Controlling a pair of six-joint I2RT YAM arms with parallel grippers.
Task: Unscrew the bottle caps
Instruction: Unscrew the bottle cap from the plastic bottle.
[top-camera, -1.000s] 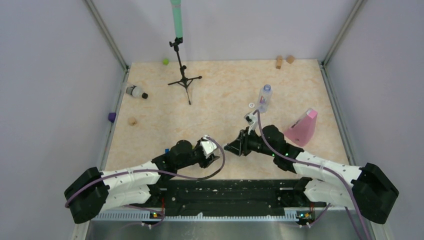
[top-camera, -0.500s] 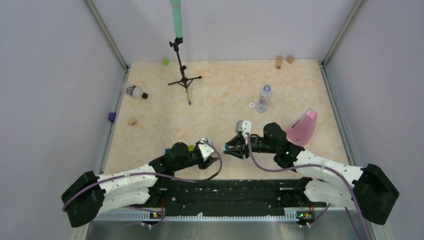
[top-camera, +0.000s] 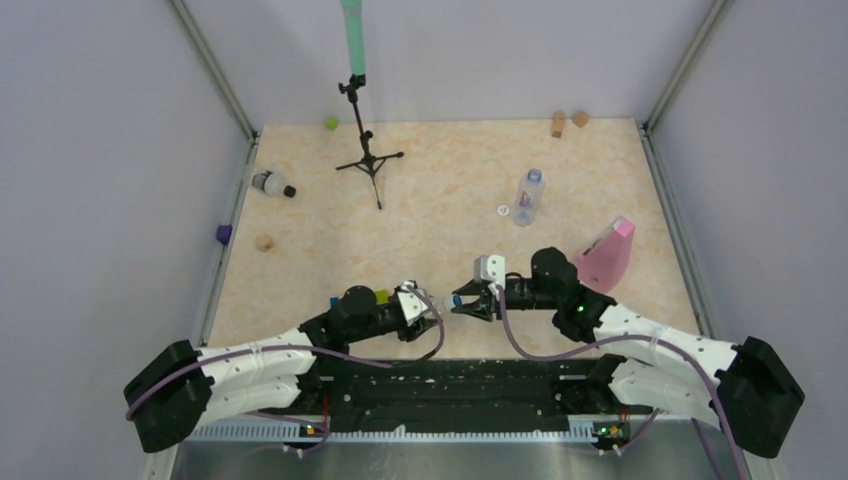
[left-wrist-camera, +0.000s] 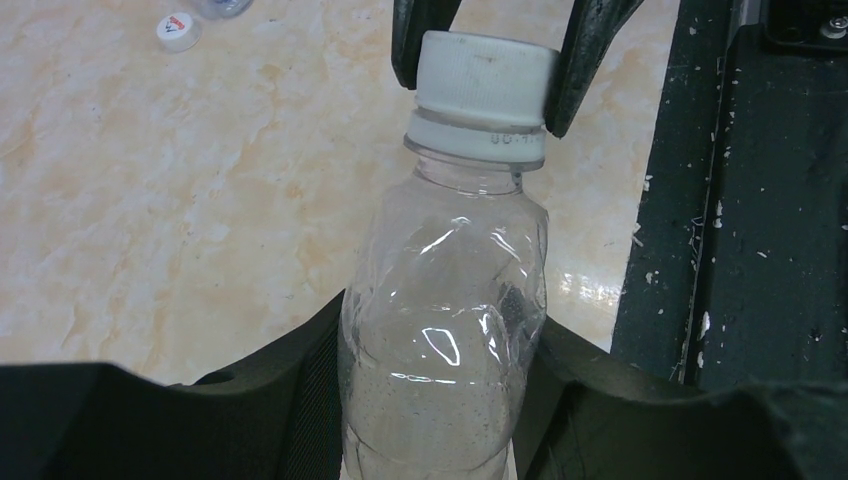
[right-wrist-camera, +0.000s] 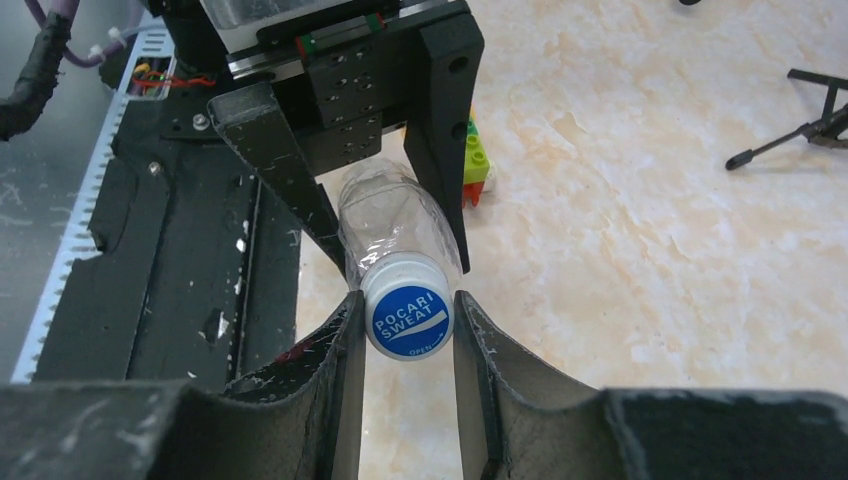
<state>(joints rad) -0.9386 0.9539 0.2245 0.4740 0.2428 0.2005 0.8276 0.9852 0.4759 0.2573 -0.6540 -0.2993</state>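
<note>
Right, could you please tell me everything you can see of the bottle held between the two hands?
The bottle is small, clear thin plastic, dented, unlabelled, seemingly empty. Its cap is on: white sides, blue top reading POCARI SWEAT, a white ring beneath. The left hand clamps its body; the right hand is shut on the cap. It spans the gap between them near the front edge of the table.

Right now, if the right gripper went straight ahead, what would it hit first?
The cap that the right gripper pinches, then the bottle behind it, held by the left gripper.
</note>
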